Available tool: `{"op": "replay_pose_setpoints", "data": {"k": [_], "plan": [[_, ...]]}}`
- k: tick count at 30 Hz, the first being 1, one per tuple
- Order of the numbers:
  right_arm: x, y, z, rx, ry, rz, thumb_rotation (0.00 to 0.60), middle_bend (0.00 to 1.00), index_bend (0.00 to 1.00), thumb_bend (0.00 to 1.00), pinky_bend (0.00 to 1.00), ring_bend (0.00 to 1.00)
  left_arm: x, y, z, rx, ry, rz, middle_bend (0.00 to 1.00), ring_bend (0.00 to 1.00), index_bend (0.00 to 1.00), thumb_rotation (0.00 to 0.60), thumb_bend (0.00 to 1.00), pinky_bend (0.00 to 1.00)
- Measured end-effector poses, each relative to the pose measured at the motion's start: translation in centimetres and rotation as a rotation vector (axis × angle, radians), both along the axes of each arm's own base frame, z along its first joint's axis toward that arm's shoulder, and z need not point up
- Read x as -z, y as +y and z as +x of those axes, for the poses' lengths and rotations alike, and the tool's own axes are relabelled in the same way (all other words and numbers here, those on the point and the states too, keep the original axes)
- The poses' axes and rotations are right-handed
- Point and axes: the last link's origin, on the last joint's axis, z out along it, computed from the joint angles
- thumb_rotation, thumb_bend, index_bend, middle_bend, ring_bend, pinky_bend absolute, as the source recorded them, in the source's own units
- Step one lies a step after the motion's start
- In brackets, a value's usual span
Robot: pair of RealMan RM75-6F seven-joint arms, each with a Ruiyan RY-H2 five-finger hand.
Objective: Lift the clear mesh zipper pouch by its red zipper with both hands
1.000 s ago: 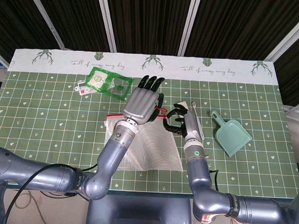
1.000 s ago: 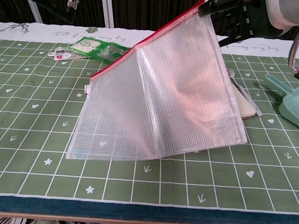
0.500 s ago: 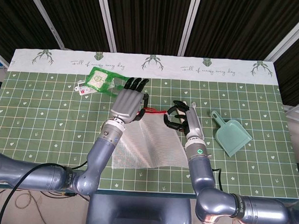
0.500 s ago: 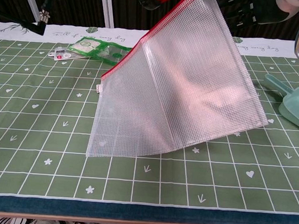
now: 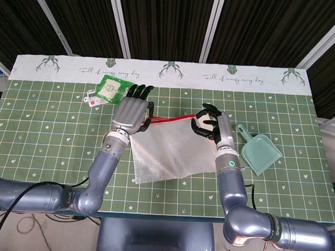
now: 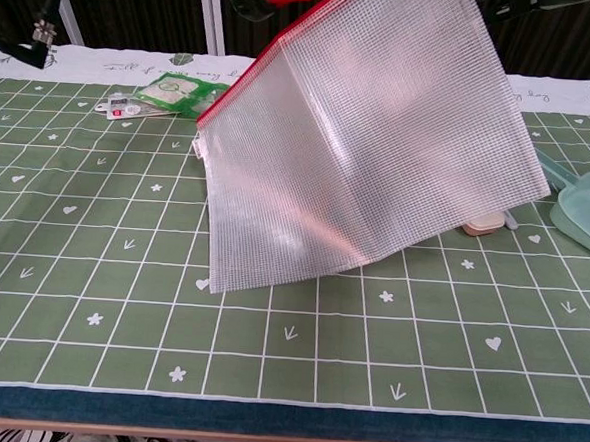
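Since the earlier frames the clear mesh zipper pouch has been rising and shifting rightward, its lower edge coming almost wholly off the table, while the left hand has travelled left along the zipper. Nearest the chest camera, the pouch's bottom corner is hanging just above the green grid cloth. The sheet is draping flat with a soft fold, suggesting a light, limp, empty item that is likely to swing and sag; a firm pinch on the stiffer red zipper near each end would keep it level. Farther back, the left hand is holding the red pull loop, the zipper's left end hanging free. The right hand is gripping the right end. Beyond lie a green packet and a teal scoop.
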Motion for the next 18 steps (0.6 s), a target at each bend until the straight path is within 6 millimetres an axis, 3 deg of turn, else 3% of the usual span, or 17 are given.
{"op": "replay_pose_setpoints", "data": {"k": [7,18], "plan": [[-1.4,-0.9,-1.3,0.030,0.035,-0.038,0.600,0.19,0.64,0.55,0.26,0.06,-2.2,0.7,-2.1,-0.038,0.006,0.045,0.08,0.00,0.60,0.600,0.39,0.00],[-2.5,-1.6,-3.5,0.067,0.070,-0.063,0.600,0.19,0.64,0.56,0.26,0.06,-6.3,0.9,-7.5,-0.111,0.038,0.104,0.08,0.00,0.60,0.600,0.39,0.00]]}}
